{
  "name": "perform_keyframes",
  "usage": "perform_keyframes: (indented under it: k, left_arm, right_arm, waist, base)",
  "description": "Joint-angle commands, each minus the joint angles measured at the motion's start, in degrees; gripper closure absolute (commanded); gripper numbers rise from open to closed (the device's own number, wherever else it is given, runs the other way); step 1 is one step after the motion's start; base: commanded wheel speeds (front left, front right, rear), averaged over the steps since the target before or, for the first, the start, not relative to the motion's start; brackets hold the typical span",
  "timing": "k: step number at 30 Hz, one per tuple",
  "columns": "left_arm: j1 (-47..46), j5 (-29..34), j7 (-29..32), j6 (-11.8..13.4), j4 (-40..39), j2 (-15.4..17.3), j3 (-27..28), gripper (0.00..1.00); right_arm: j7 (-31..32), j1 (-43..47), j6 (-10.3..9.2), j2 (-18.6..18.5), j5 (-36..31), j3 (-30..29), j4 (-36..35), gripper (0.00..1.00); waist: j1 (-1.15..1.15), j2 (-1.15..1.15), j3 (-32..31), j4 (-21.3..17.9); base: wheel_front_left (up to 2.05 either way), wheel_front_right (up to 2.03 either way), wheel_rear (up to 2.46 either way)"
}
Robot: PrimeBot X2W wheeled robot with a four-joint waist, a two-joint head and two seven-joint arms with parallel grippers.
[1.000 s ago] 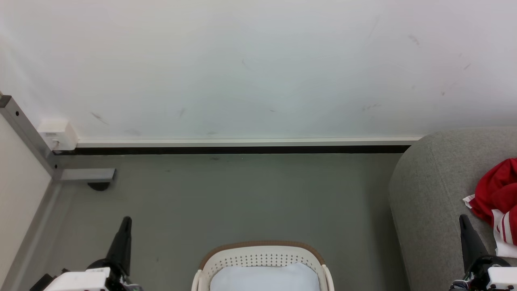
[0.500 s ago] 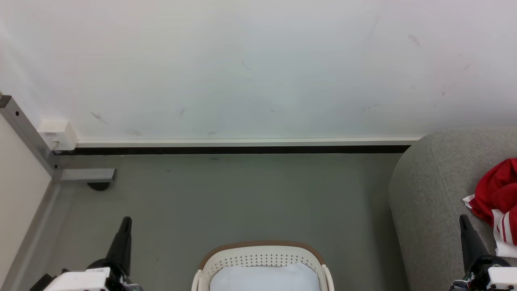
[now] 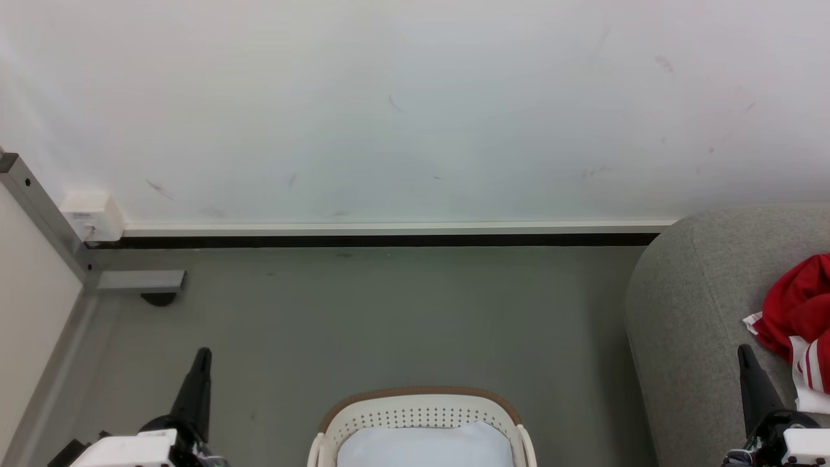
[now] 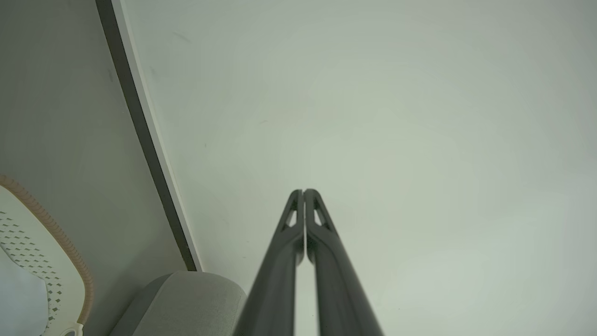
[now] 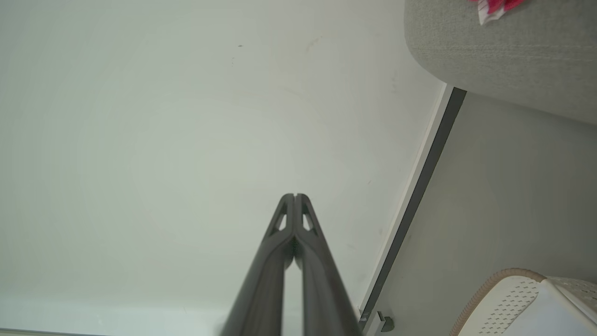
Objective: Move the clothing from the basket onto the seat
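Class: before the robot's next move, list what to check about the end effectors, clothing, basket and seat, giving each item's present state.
1. The left end effector is shut and empty: ok.
2. The right end effector is shut and empty: ok.
3. Red clothing lies on the seat: ok.
4. The basket is emptied: cannot tell; its near part is out of frame.

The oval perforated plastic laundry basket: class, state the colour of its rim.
Tan-brown rim, clearest in the head view.
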Motion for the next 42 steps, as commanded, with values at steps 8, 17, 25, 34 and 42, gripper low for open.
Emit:
perform_keyframes:
  k: [8,17,25,34,42]
  left_arm:
    - [-0.49,-0.79,0.21,-0.2,-0.15,0.12,0.11,1.0]
    - [-0.49,-0.79,0.21,-0.21,-0.15,0.12,0.11,1.0]
    - [-0.49,-0.79,0.2,-0.21,-0.15,0.12,0.1,1.0]
    - [-0.49,-0.79,0.2,-0.21,-0.16,0.12,0.1,1.0]
    - [-0.49,-0.8,0.2,-0.21,-0.16,0.12,0.1,1.0]
  right_arm:
    - [0.11,-0.75,-0.13,0.06,-0.32,-0.22,0.15,1.0]
    - [0.27,-0.76,-0.13,0.15,-0.44,-0.34,0.16,1.0]
    - [0.35,-0.77,-0.13,0.2,-0.42,-0.42,0.16,1.0]
    - [0.41,-0.78,-0.13,0.25,-0.52,-0.49,0.17,1.0]
    - [0.48,-0.79,-0.14,0.29,-0.58,-0.54,0.17,1.0]
  waist:
    - [0.0,0.0,0.0,0.0]
    - [0.0,0.0,0.0,0.0]
    - [0.0,0.0,0.0,0.0]
    - [0.0,0.0,0.0,0.0]
    - [0.0,0.0,0.0,0.0]
  base:
    - [0.0,0.0,0.0]
    - [0.0,0.0,0.0]
    - [0.0,0.0,0.0]
    - [0.0,0.0,0.0]
    - [0.0,0.0,0.0]
